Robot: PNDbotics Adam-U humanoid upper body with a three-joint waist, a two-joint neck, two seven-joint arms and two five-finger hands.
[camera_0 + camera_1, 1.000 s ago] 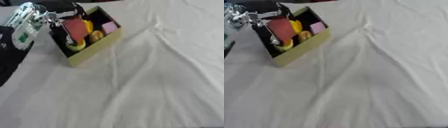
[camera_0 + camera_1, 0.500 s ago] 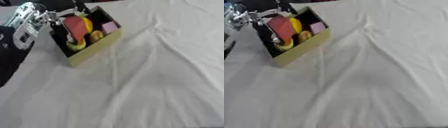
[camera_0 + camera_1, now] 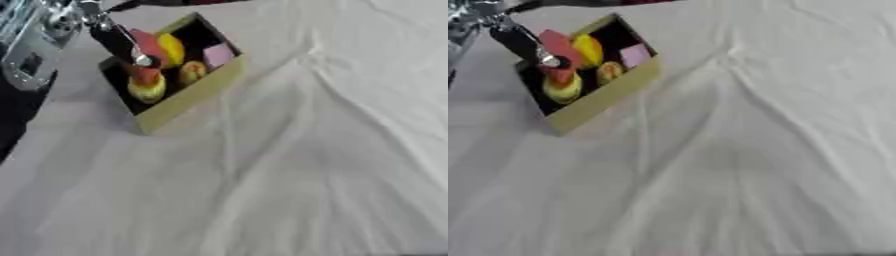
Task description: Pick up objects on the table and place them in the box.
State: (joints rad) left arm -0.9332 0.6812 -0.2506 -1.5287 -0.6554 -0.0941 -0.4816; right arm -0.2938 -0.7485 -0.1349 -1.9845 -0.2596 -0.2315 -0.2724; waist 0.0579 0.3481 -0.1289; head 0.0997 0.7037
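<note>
An open olive-yellow box with a dark inside stands at the upper left of the white cloth. In it lie a red piece, a yellow piece, a pink block and two small round yellow things. My left hand comes in from the upper left corner. One straight black finger with a silver tip reaches out above the box, over the red piece. I cannot see whether it touches the piece. The right hand shows in no view.
Wrinkled white cloth covers the table, with a long crease running from the top middle towards the lower right. A black surface shows at the left edge. Something dark lies along the top edge behind the box.
</note>
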